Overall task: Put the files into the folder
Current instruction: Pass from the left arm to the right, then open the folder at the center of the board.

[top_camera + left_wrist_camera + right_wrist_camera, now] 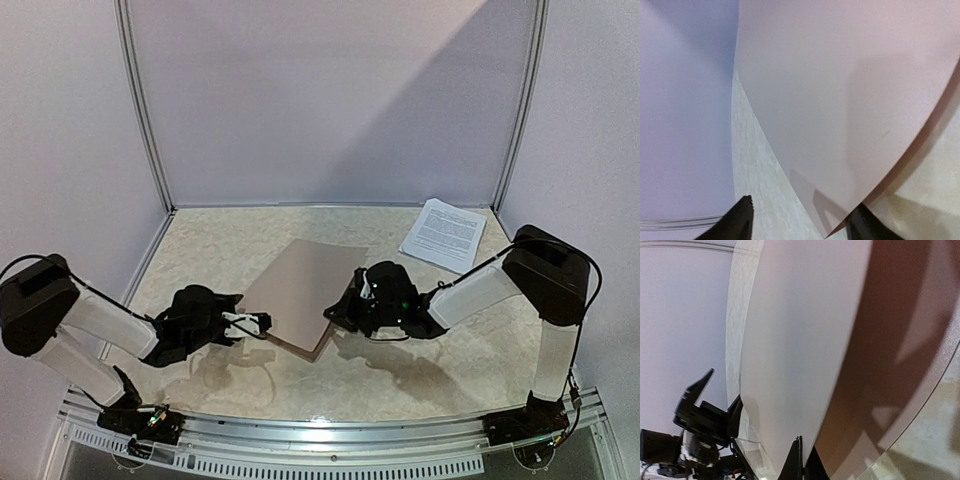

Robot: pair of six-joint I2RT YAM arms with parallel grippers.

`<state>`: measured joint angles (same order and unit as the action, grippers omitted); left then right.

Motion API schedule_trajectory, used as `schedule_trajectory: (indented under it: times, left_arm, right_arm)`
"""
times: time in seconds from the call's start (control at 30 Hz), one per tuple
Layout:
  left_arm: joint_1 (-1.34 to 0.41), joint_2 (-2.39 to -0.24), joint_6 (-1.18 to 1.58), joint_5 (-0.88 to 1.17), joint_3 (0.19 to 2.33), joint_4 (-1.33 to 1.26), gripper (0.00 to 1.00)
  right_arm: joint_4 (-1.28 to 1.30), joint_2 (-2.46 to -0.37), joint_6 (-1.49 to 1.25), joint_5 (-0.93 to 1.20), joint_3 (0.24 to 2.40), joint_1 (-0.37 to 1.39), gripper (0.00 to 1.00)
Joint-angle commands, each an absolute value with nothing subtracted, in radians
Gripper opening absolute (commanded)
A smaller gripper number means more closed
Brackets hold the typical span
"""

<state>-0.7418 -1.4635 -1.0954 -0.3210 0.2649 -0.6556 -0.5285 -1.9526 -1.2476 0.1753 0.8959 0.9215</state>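
The tan-brown folder (305,288) lies in the middle of the table. My right gripper (338,308) is shut on the right edge of its cover. In the right wrist view the fingers (796,460) pinch the pale cover (800,340), which is lifted off the darker brown inside (890,350). My left gripper (260,324) is open at the folder's near-left corner. In the left wrist view that corner (840,100) hangs between its fingertips (742,215), over the right one. The files (445,233), white printed sheets, lie in a small stack at the back right, apart from both grippers.
Pale walls with metal corner posts (143,110) close the table on the left, back and right. A metal rail (330,425) runs along the near edge by the arm bases. The left gripper also shows in the right wrist view (702,407).
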Motion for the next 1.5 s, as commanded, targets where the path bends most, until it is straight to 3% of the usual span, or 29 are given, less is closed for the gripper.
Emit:
schedule_trajectory:
  times: [0.0,0.2,0.37,0.53,0.87,0.97,1.17,1.47]
  left_arm:
    - [-0.761,-1.286,-0.864,-0.186,0.428,-0.084,0.77]
    - [-0.748,-1.128,-0.723,-0.091,0.563,0.259,0.84]
    - [-0.672,-1.064,-0.639,-0.029,0.613,0.295,0.88]
    - [-0.646,-1.048,-0.627,0.114,0.616,0.31,0.9]
    - [-0.646,-1.355,-0.528,0.016,0.728,0.229,0.85]
    - [-0.646,-1.464,-0.527,0.079,0.804,0.214,0.85]
    - [-0.644,-1.733,-0.46,0.16,1.044,0.255,0.79]
    - [-0.638,-1.872,-0.433,0.232,1.096,0.261,0.77]
  right_arm:
    - [-0.363,-1.834,-1.11,0.185,0.89,0.915,0.0]
    - [0.027,-1.691,-0.92,0.211,0.976,0.915,0.0]
    - [0.383,-1.594,-0.776,0.193,1.081,0.915,0.0]
    - [0.487,-1.454,-0.745,0.164,1.071,0.917,0.0]
    - [0.693,-1.377,-0.69,0.155,1.197,0.94,0.0]
    - [0.689,-1.401,-0.681,0.192,1.224,0.948,0.0]
    - [0.424,-1.447,-0.666,0.261,1.125,0.943,0.15]
    - [0.18,-1.588,-0.65,0.323,1.125,0.923,0.35]
